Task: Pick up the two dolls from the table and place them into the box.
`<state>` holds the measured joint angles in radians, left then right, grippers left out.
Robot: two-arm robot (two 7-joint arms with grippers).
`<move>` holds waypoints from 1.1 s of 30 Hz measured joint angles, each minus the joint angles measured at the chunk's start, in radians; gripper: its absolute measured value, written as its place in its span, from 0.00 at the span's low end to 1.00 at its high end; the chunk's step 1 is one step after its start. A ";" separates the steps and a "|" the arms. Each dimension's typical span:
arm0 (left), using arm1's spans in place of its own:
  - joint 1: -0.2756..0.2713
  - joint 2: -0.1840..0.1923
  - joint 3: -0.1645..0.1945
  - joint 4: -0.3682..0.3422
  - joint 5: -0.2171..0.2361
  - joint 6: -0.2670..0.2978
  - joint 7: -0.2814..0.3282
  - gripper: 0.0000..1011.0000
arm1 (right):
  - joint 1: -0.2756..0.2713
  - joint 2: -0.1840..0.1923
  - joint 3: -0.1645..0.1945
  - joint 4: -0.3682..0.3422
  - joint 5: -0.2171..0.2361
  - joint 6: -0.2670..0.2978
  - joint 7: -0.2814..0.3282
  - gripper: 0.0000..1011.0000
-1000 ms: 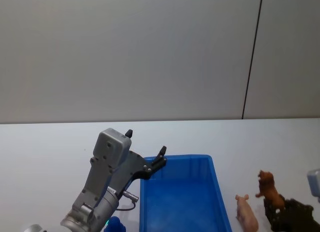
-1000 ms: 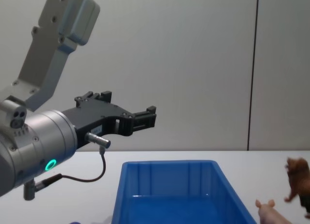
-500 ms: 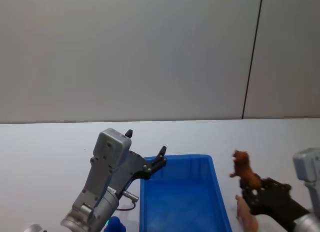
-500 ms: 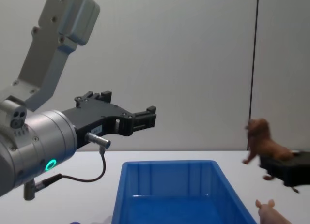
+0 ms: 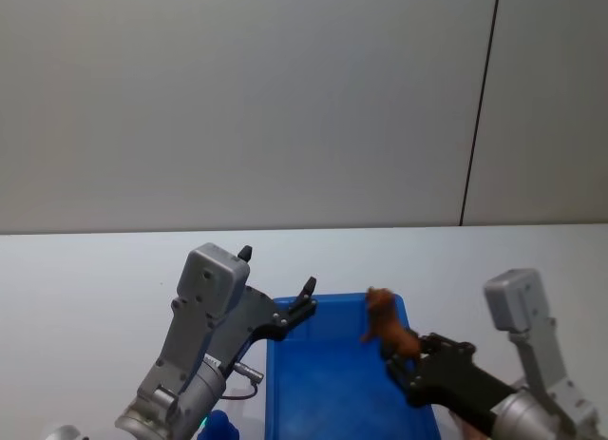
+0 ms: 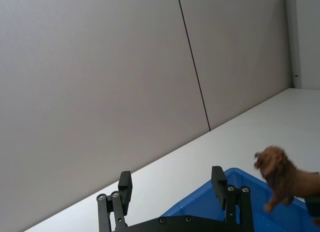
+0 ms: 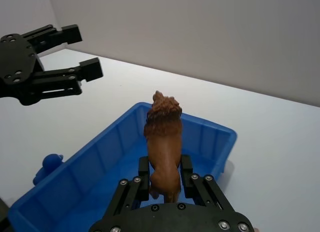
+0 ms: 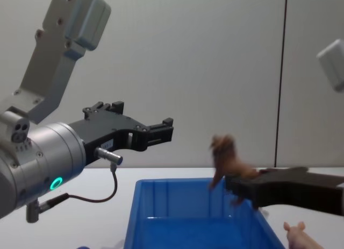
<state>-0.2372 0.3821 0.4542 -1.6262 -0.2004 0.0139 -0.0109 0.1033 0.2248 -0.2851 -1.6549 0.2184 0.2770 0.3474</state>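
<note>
Right hand (image 7: 165, 167) clamping brown doll (image 7: 162, 127) above box (image 7: 100, 147), left hand (image 7: 82, 51) spread, pink doll (image 8: 298, 235) in chest view

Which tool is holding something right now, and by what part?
The right tool is shut on the brown doll, clamping its hindquarters from both sides, above the box. The left tool is open, holding nothing.
</note>
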 joint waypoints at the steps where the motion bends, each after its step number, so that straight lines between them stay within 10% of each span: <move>1: 0.000 0.000 0.000 0.000 0.000 0.000 0.000 0.99 | 0.009 -0.008 -0.005 0.012 -0.002 0.001 0.010 0.35; 21: 0.000 0.000 0.000 0.000 0.000 0.000 0.000 0.99 | 0.048 -0.040 -0.024 0.074 -0.028 -0.008 -0.009 0.96; 33: 0.000 0.000 0.000 0.000 0.000 0.000 0.000 0.99 | -0.006 -0.001 -0.007 0.003 -0.045 -0.026 -0.106 0.99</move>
<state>-0.2372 0.3821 0.4542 -1.6262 -0.2004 0.0138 -0.0109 0.0970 0.2239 -0.2920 -1.6515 0.1731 0.2508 0.2413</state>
